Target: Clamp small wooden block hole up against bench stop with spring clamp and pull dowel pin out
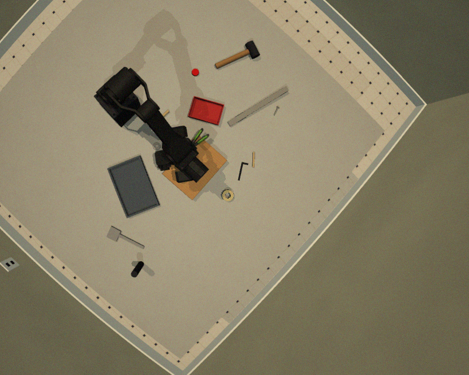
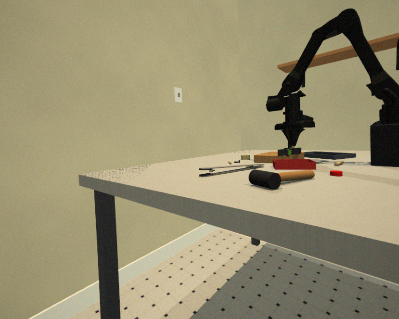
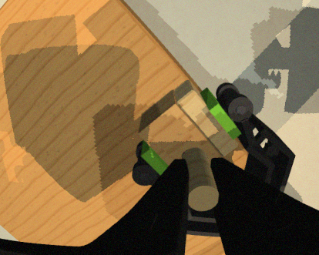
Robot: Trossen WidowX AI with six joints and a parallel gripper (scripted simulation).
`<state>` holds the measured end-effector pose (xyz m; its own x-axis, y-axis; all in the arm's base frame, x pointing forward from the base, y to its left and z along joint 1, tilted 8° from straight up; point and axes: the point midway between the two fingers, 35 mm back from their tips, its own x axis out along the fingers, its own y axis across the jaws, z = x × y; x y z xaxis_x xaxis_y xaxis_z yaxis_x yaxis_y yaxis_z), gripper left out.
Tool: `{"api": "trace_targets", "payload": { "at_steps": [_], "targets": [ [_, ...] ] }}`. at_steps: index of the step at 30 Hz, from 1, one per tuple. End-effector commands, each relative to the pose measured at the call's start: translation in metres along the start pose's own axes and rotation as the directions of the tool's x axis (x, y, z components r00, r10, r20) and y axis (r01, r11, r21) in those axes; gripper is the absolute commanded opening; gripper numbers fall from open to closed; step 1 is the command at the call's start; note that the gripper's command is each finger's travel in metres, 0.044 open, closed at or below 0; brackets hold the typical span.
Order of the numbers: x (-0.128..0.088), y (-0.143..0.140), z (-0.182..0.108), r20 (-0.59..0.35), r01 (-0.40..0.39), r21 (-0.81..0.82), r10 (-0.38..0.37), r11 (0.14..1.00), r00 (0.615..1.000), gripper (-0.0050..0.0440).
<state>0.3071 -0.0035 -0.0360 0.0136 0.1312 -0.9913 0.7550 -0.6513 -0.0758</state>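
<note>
My gripper [image 3: 197, 169] [image 2: 292, 146] is shut on the upright dowel pin [image 3: 203, 197]; the arm hides it in the top view. The pin's lower end stands over the block [image 3: 178, 130], where it meets the top; the hole is hidden. The block looks flat on the wooden board [image 1: 192, 193] [image 2: 263, 158] [image 3: 47, 213] and lies along the bench stop [image 3: 199, 111]; I cannot measure tilt. The spring clamp [image 3: 274, 148] [image 1: 200, 138] has one green pad at the block and one at the stop's outer side. Its black frame runs under my fingers.
Beside the board are a red tray [image 1: 205, 110] [image 2: 294, 164], a dark tray [image 1: 133, 186] [image 2: 329, 155], a tape roll [image 1: 227, 195] and a hex key [image 1: 240, 171]. Farther off are a grey bar [image 1: 257, 106], a mallet [image 1: 234, 57] and a scraper [image 1: 113, 233].
</note>
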Motion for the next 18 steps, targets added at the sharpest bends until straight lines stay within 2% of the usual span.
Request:
{"api": "trace_targets", "payload": {
  "at_steps": [1,8,18],
  "targets": [
    [-0.0019,0.0006,-0.0005,-0.002,-0.002,0.014,0.002,1.0,1.0,0.0],
    [-0.0021,0.0006,-0.0005,-0.002,-0.002,-0.012,0.002,1.0,1.0,0.0],
    [-0.0024,0.0006,-0.0005,-0.002,-0.003,-0.135,0.002,0.991,1.0,0.0]
  ]
}}
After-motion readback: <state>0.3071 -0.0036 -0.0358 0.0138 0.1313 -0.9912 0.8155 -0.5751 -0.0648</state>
